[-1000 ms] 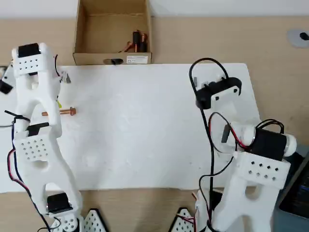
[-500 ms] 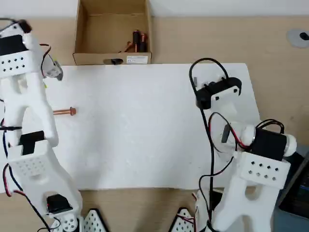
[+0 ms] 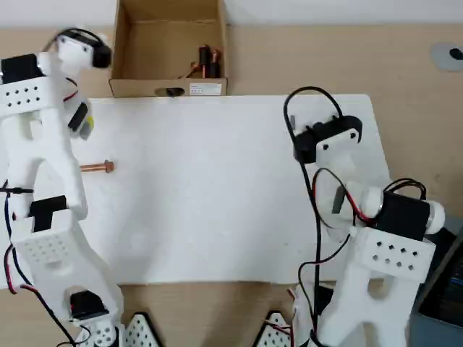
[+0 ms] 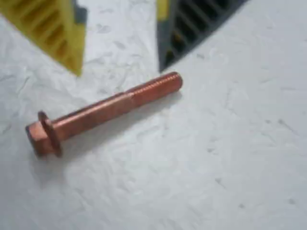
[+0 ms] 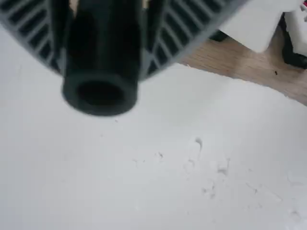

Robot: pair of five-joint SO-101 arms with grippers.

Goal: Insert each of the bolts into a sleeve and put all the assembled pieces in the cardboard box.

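Left gripper (image 4: pixel 119 67) hangs with its yellow and dark fingers spread apart, holding nothing. In the high view it (image 3: pixel 81 121) sits just off the front left corner of the cardboard box (image 3: pixel 168 87). A second ago this arm lay across the bolt and hid part of its shaft. Since then it has swung away to the left and up toward that box corner, but it still hides the bolt's threaded end.

The bolt (image 3: pixel 98 167) has not shifted. It lies flat on the white mat (image 3: pixel 217 188), in front of the box's left corner and farther from the box than the spread fingers are. Its head points toward the box's right side. In the left wrist view the copper bolt (image 4: pixel 103 112) lies apart from both fingertips, touching neither.

Right gripper (image 5: pixel 103 60) is pinched on a black sleeve (image 5: pixel 100 93), whose open end faces the camera above the mat. That arm has kept still, in front of the box and well off to its right.

Inside the box, against its right wall, lie assembled pieces (image 3: pixel 205 61). The box's front wall stands between them and the mat. The left arm's white body covers the mat's left edge and the bolt's threaded end.
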